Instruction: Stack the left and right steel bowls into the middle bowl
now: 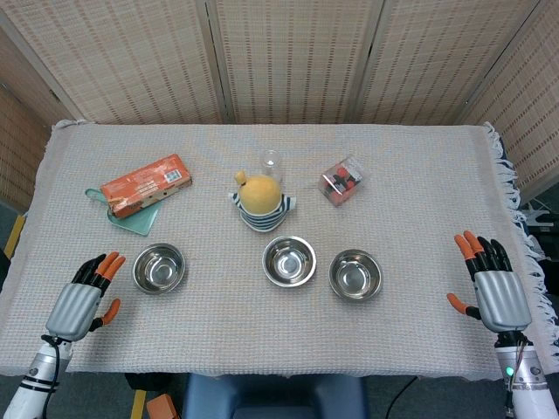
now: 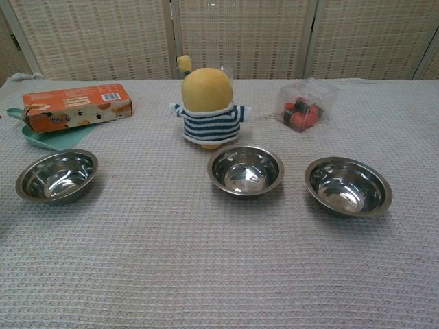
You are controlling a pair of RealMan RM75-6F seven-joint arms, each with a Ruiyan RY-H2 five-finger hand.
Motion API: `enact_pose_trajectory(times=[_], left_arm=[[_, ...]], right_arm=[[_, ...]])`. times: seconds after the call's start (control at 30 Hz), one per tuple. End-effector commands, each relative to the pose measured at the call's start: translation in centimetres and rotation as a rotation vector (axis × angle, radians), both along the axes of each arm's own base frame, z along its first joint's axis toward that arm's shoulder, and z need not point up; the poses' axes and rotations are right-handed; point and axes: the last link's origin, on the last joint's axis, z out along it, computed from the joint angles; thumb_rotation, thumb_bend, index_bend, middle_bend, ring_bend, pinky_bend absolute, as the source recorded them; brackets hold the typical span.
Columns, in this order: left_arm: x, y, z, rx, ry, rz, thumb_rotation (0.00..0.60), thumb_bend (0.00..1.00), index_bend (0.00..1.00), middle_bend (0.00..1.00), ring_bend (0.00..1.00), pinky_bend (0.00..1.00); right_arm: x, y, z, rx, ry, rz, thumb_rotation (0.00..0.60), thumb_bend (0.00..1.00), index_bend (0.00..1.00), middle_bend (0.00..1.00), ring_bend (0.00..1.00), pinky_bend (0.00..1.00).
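Observation:
Three empty steel bowls stand in a row on the woven cloth: the left bowl (image 1: 158, 267) (image 2: 57, 175), the middle bowl (image 1: 289, 260) (image 2: 245, 169) and the right bowl (image 1: 355, 274) (image 2: 348, 186). In the head view my left hand (image 1: 83, 299) hovers just left of the left bowl, fingers spread and holding nothing. Far to the right of the right bowl, near the table's fringe, my right hand (image 1: 493, 286) is likewise spread and empty. Neither hand shows in the chest view.
Behind the middle bowl sits a yellow plush toy (image 1: 260, 200) (image 2: 207, 108) with a clear cup (image 1: 272, 162) behind it. An orange snack box (image 1: 146, 184) (image 2: 77, 106) lies on a teal item at the back left. A clear packet of red sweets (image 1: 342, 180) (image 2: 304, 103) is at the back right.

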Motion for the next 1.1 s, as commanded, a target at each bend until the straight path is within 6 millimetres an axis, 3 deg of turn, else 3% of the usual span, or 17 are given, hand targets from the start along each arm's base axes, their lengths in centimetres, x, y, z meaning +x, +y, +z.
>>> enact_pose_trajectory(times=[0.03, 0.2, 0.4, 0.47, 0.67, 0.77, 0.97, 1.1], left_arm=[[0.2, 0.0, -3.7, -0.033, 0.036, -0.054, 0.600, 0.46, 0.01, 0.00, 0.00, 0.11], [-0.1, 0.5, -7.2, -0.008, 0.152, -0.099, 0.600, 0.46, 0.03, 0.00, 0.00, 0.11], [-0.3, 1.4, -9.8, 0.019, 0.224, -0.121, 0.600, 0.45, 0.09, 0.00, 0.00, 0.11], [-0.2, 1.7, -10.2, 0.036, 0.239, -0.134, 0.600, 0.46, 0.14, 0.00, 0.00, 0.11], [-0.1, 2.5, -11.2, 0.084, 0.237, -0.171, 0.600, 0.45, 0.44, 0.02, 0.00, 0.11], [0.0, 2.9, -11.4, 0.105, 0.226, -0.183, 0.600, 0.45, 0.53, 0.05, 0.00, 0.11], [0.4, 3.6, -11.4, 0.138, 0.187, -0.211, 0.600, 0.46, 0.65, 0.12, 0.01, 0.11], [1.0, 4.4, -11.2, 0.172, 0.149, -0.235, 0.600, 0.46, 0.66, 0.13, 0.02, 0.11]], right_arm=[[0.0, 0.1, 0.5, -0.022, -0.004, 0.001, 0.600, 0.06, 0.00, 0.00, 0.00, 0.00], [0.2, 0.5, 0.9, -0.047, -0.007, 0.005, 0.600, 0.06, 0.00, 0.00, 0.00, 0.00], [0.3, 0.7, 0.8, -0.041, -0.009, 0.009, 0.600, 0.06, 0.00, 0.00, 0.00, 0.00], [0.2, 0.7, 0.9, -0.038, -0.009, 0.006, 0.600, 0.06, 0.00, 0.00, 0.00, 0.00], [0.2, 0.8, 1.2, -0.043, -0.016, 0.003, 0.600, 0.06, 0.00, 0.00, 0.00, 0.00], [0.2, 0.9, 1.2, -0.044, -0.015, 0.003, 0.600, 0.06, 0.00, 0.00, 0.00, 0.00], [0.1, 0.9, 1.1, -0.036, -0.013, -0.004, 0.600, 0.06, 0.00, 0.00, 0.00, 0.00], [0.0, 0.7, 1.1, -0.036, -0.012, -0.011, 0.600, 0.06, 0.00, 0.00, 0.00, 0.00]])
